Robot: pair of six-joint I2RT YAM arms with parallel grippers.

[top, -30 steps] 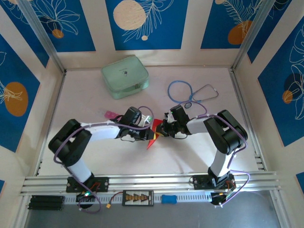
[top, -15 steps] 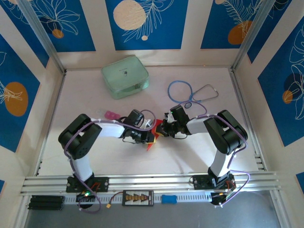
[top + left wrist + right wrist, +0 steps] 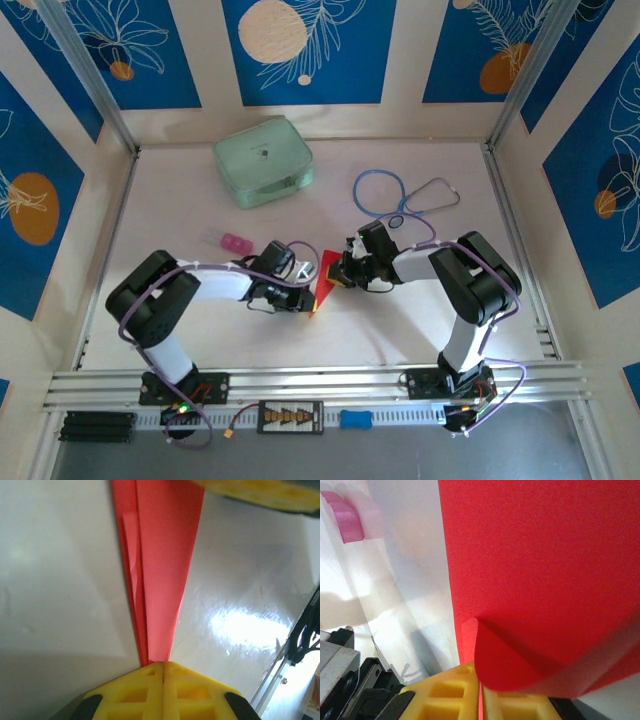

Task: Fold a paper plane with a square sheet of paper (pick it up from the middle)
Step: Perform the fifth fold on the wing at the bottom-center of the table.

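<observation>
The square sheet of paper [image 3: 325, 272] is bright red and folded into a narrow wedge, lying mid-table between both grippers. My right gripper [image 3: 342, 273] is shut on its far, wider end. In the right wrist view a thin red edge sits in the seam of the gripper [image 3: 481, 692] and a curled flap of paper [image 3: 545, 555] rises above it. My left gripper [image 3: 308, 296] is at the near, pointed end. Its yellow jaws are pressed together in the left wrist view [image 3: 164, 667], and the paper's tip [image 3: 160, 555] runs to the jaws; I cannot tell if it is pinched.
A pale green case [image 3: 263, 160] sits at the back left. A stethoscope [image 3: 396, 220] with a blue loop lies at the back right. A small pink object [image 3: 235, 243] lies left of the left wrist and shows top left in the right wrist view [image 3: 347, 517]. The metal rail [image 3: 320, 380] bounds the near edge.
My left gripper has slid along the fold from the paper's far part down to its near tip, and its elbow has shifted. The right arm has stayed still.
</observation>
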